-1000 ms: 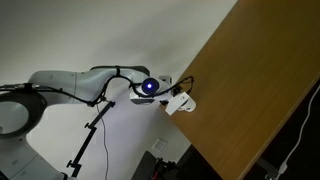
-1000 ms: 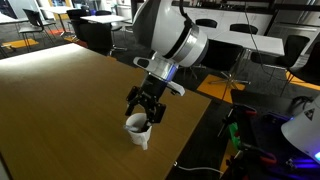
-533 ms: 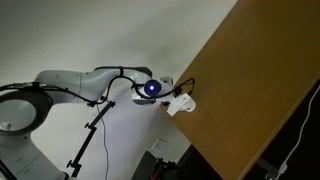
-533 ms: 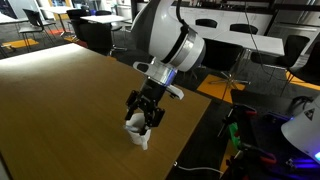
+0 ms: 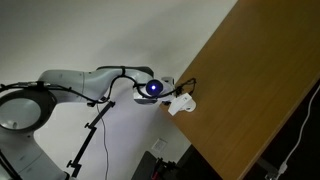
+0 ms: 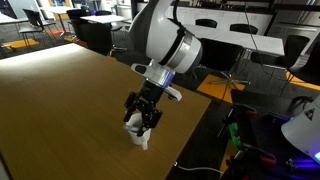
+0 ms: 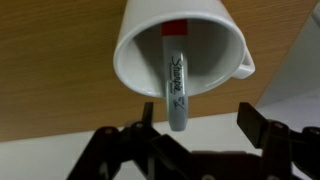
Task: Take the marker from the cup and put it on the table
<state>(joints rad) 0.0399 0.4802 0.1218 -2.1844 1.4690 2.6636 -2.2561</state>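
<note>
The white cup fills the wrist view, its handle to the right. The marker leans in it, a grey barrel with black lettering, red at the end deep inside, its pale end sticking out over the rim. My gripper is open, its dark fingers either side of the marker's protruding end, the left finger closest. In an exterior view my gripper sits right over the cup on the brown table. The cup stands at the table's edge.
The cup stands close to the table's edge, with the floor beyond. Office desks and black chairs stand behind. The robot arm reaches in from beside the table, in front of a white wall.
My gripper has come down closer onto the cup, now covering its top in the exterior view. The cup and marker have not moved.
</note>
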